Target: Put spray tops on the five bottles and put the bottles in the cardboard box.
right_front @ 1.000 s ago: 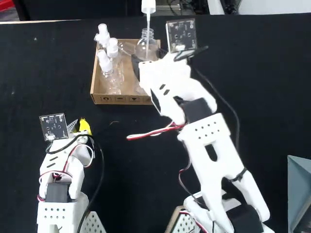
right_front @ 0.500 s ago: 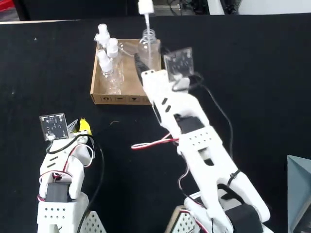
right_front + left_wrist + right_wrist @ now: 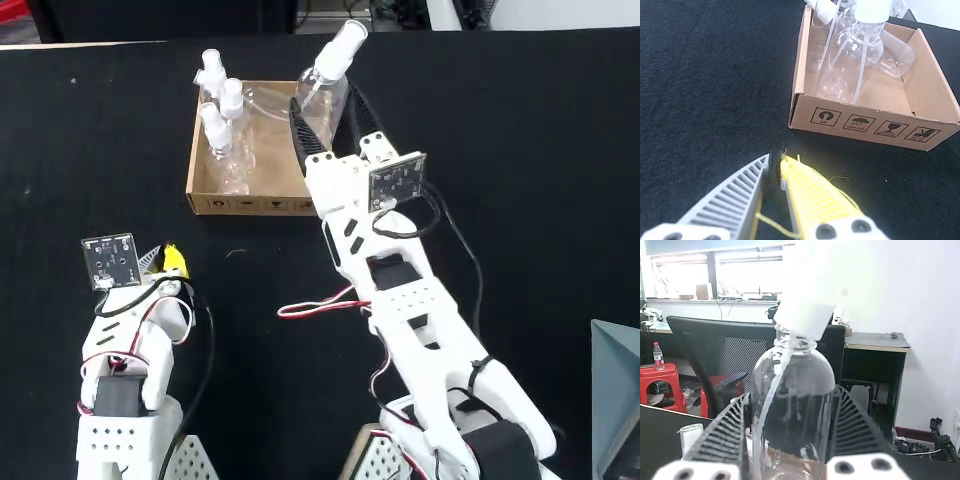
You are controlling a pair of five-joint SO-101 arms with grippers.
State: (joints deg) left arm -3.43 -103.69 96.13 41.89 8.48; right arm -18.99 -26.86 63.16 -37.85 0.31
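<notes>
Clear plastic bottle (image 3: 322, 98), spray top (image 3: 340, 45) resting askew, sits clamped in the right gripper (image 3: 330, 115) over the right edge of the cardboard box (image 3: 250, 205), its neck tilted away from the arm. Other bottles (image 3: 225, 150) crowd the box's left side. The left gripper (image 3: 774, 162), closed and empty, rests well short of the box; its wrist view shows the box with clear bottles inside

Right gripper (image 3: 326, 106) stretched forward, clamped; left gripper (image 3: 774, 161) closed.

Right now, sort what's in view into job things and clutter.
Job: held bottle with spray top, in right fingers; box; capped bottles inside it.
Lying about: grey object; chair; red stool.
</notes>
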